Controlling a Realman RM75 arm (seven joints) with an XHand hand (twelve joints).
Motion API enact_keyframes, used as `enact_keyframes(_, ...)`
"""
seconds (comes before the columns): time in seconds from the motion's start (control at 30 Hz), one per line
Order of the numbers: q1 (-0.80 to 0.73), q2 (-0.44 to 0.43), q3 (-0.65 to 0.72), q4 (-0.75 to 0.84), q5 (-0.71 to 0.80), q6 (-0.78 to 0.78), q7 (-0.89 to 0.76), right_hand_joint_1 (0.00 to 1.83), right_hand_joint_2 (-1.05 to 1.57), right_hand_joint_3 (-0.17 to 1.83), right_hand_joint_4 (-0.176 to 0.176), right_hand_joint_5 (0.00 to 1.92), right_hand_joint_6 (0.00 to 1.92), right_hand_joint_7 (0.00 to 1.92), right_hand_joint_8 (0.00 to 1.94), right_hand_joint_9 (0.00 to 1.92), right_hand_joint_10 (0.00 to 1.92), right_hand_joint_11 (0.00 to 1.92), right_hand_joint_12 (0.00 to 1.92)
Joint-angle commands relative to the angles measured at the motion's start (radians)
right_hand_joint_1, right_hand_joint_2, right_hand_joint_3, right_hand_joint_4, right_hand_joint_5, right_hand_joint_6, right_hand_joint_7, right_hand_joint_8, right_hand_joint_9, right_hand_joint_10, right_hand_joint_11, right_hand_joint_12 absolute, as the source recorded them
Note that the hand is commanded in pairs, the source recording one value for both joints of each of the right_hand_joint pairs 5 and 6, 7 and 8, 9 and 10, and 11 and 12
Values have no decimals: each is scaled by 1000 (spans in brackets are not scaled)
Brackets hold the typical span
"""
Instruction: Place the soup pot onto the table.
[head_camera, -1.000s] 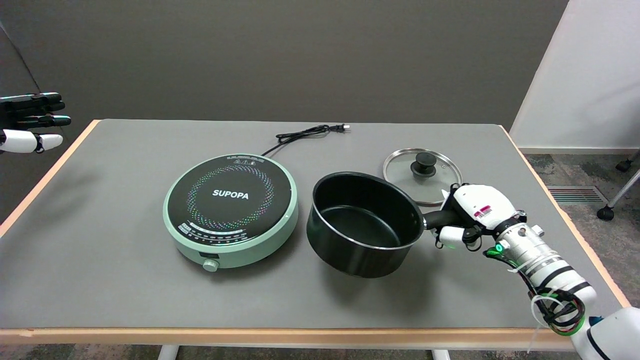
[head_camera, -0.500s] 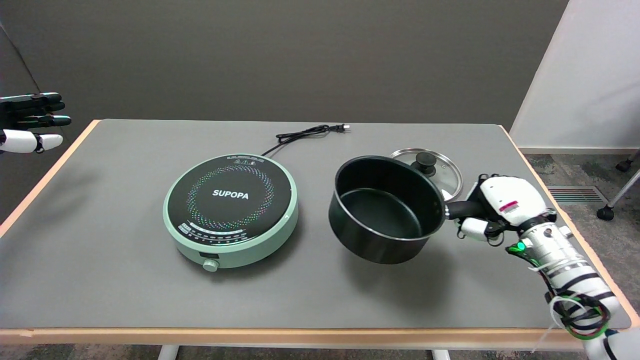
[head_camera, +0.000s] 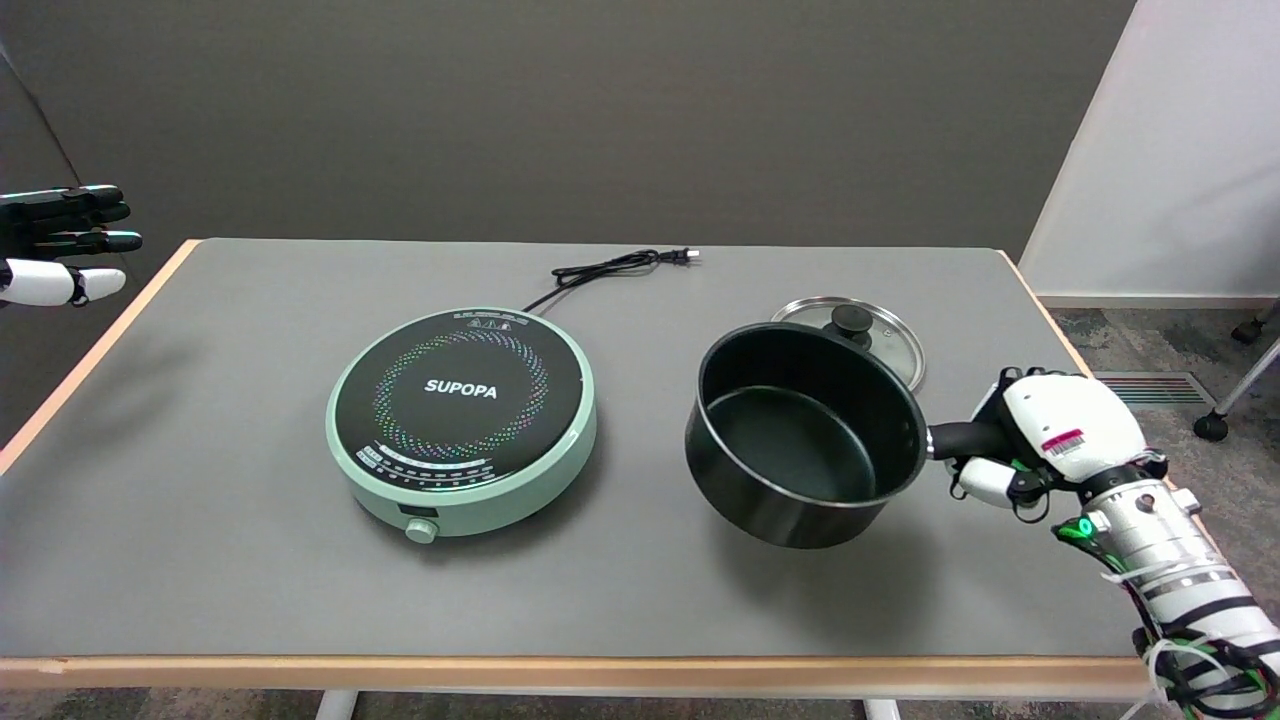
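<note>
The black soup pot (head_camera: 805, 432) with a silver rim hangs tilted above the grey table (head_camera: 250, 580), right of centre, its shadow lying below it. My right hand (head_camera: 1050, 445) grips the pot's black handle (head_camera: 955, 438) at the right side, fingers wrapped around it. The pot is empty and covers the near edge of the glass lid (head_camera: 880, 330) behind it.
A mint-green induction cooker (head_camera: 462, 415) sits left of the pot, its black cord (head_camera: 610, 268) trailing to the table's back. The idle left hand (head_camera: 55, 245) hovers at the upper left. The table's right edge runs close to my right wrist.
My right hand has carried the pot to the right, away from the cooker, and it now partly covers the lid.
</note>
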Motion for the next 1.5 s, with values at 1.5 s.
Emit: enact_keyframes(1.5,404,687,-420,-674,195,-503,-33,866,867,943,-16,1920,1920,1920,1920,1920,1920,1920,1920)
